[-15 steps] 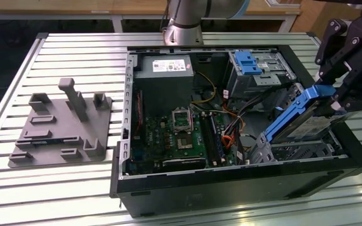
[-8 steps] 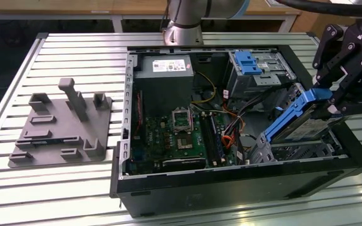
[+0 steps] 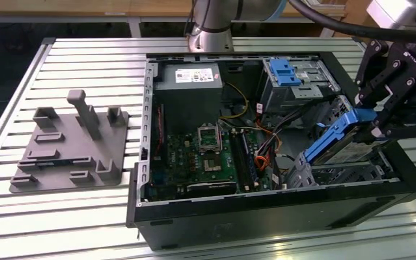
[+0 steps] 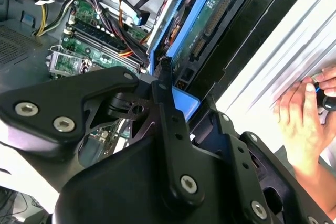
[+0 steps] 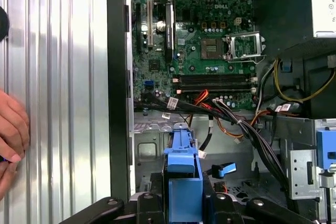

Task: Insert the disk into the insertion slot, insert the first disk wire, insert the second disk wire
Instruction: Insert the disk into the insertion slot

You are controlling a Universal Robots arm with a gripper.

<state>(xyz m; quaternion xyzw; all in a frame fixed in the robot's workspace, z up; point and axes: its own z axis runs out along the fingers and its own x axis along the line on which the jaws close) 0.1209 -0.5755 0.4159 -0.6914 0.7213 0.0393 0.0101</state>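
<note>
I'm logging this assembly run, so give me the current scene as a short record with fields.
disk: in blue carrier, tilted, lower end at the insertion slot, not seated
gripper: jaws shut on the disk's carrier
computer case: open, on slatted table
grey fixture: on table, at exterior view's left of case
person's hand: on table beside case

I can't tell how far the lower end of the blue-framed silver-grey disk (image 3: 336,142) sits inside the small perforated sheet-metal drive cage (image 3: 345,172). The black gripper (image 3: 372,124) clamped on it runs off the exterior view's right edge. In the second wrist view its body covers the disk's near end, and a person's hand (image 4: 303,124) is cut off.
</note>
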